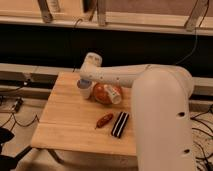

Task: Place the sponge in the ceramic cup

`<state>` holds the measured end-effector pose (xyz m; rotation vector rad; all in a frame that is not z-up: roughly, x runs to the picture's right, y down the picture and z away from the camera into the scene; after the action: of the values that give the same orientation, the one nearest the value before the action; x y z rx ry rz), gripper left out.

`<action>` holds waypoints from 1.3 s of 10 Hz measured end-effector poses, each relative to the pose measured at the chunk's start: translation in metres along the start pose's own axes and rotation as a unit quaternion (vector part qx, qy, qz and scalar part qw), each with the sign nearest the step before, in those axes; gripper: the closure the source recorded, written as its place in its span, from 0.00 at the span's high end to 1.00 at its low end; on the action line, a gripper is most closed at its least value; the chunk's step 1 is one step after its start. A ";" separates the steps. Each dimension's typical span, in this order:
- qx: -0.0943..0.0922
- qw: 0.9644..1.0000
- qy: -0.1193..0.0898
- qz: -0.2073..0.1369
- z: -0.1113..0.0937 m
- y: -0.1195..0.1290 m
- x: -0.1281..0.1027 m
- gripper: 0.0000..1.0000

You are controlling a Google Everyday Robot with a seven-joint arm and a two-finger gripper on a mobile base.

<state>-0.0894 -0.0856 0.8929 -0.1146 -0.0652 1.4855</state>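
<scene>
Currently in view: one robot arm over one wooden table carrying three containers and two loose items.
Arm: white and bulky. It fills the lower right of the view and reaches up and left across the table's back edge, ending over the back-left part of the top.
Table: light wood top with black cables on the floor around it.
Bowl: orange, at the back of the table, just right of the ceramic cup and close enough that they look to be touching.
Bowl contents: a small white cup lying tipped on its side on the bowl's right part.
Ceramic cup: off-white, upright, at the back-left of the table directly under the arm's end.
Ceramic cup contents: a light-blue patch at the mouth, taken to be the sponge. Whether it sits inside or is still above the rim cannot be told.
Gripper: pointing down, right at the ceramic cup's mouth, against the sponge. Whether it is spread or pinching cannot be told.
Striped block: black and white, lying flat near the table's front right, in no container.
Reddish-brown item: elongated, lying just left of the striped block, apart from the bowl, in no container.
</scene>
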 end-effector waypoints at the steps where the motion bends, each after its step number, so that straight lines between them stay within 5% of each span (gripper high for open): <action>1: 0.000 1.000 0.000 0.000 0.000 0.000 0.000 0.34; 6: 0.000 1.000 0.000 0.000 0.000 0.000 0.000 0.79; 13: 0.000 1.000 0.001 0.000 0.000 0.000 0.001 0.80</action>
<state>-0.0894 -0.0850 0.8933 -0.1153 -0.0643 1.4852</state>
